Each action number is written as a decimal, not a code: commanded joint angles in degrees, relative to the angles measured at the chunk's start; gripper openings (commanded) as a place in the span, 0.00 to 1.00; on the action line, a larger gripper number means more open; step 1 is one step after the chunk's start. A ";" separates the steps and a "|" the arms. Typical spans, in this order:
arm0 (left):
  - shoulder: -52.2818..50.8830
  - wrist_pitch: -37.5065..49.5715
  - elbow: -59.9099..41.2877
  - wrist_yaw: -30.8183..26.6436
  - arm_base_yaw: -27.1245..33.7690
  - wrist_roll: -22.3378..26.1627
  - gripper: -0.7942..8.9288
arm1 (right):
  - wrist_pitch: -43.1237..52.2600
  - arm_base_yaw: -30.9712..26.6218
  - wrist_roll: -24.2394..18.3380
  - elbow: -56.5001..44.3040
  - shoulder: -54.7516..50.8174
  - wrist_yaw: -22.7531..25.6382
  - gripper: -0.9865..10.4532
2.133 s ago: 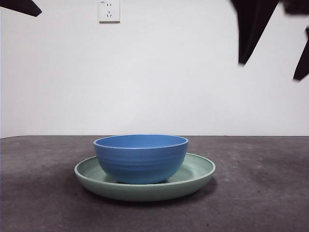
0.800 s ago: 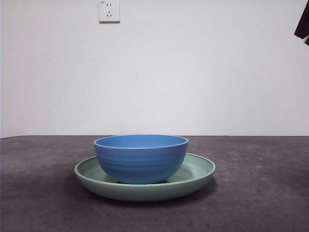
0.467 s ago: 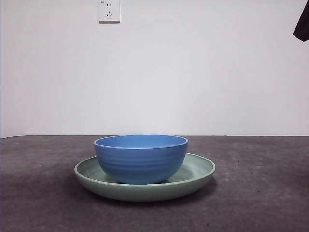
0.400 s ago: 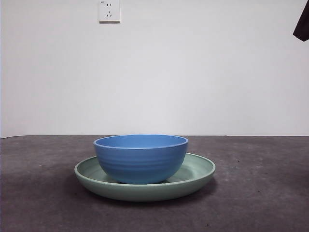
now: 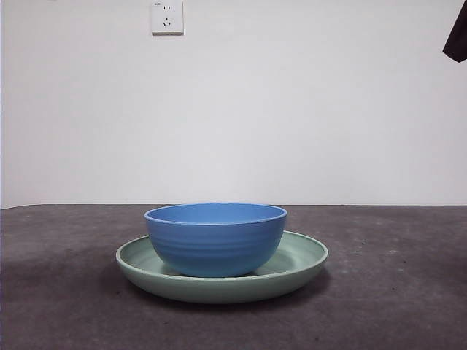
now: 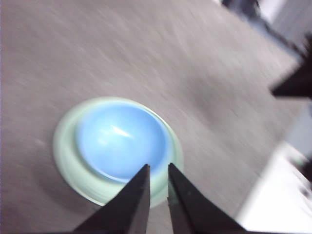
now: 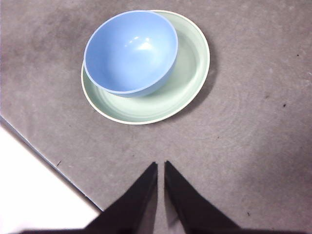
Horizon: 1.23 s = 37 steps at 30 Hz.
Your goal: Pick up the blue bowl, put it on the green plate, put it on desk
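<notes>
blue bowl point(image 5: 215, 239) upright in green plate point(image 5: 299, 261) on desk point(image 5: 394, 292)

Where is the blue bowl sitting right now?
The blue bowl stands upright inside the green plate, near the middle of the desk in the front view, below the wall socket; neither gripper touches it.

The blue bowl point(image 5: 215, 239) stands upright on the green plate point(image 5: 295, 266), mouth up and empty. It is round and deep, with faint ridges around its outside. It sits a little off the plate's middle, so more bare plate shows on one side. The plate is wide, shallow and pale green, with a raised rim. It lies flat on the dark grey, speckled desk point(image 5: 394, 292).
</notes>
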 commanded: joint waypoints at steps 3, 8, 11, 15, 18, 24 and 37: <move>-6.05 13.40 -13.25 0.55 12.81 0.68 0.14 | 0.59 0.57 -0.44 0.42 -0.09 0.22 0.10; -15.69 23.32 -28.26 0.44 22.23 -1.03 0.14 | 0.59 0.57 -0.44 0.42 -0.11 0.24 0.10; -21.79 26.97 -35.01 0.39 25.53 -1.77 0.14 | 0.59 0.57 -0.44 0.42 -0.09 0.24 0.10; -27.61 27.32 -38.73 -2.86 28.02 -1.99 0.14 | 0.59 0.57 -0.44 0.42 -0.09 0.22 0.10; -30.32 26.05 -39.82 -10.86 28.61 -1.99 0.14 | 0.59 0.57 -0.44 0.42 -0.09 0.24 0.10; -32.41 25.31 -40.96 -18.75 28.81 -1.73 0.14 | 0.57 0.57 -0.44 0.42 -0.09 0.22 0.10; -36.00 21.29 -41.90 -19.08 29.09 0.42 0.14 | 0.61 0.57 -0.44 0.42 -0.09 0.22 0.10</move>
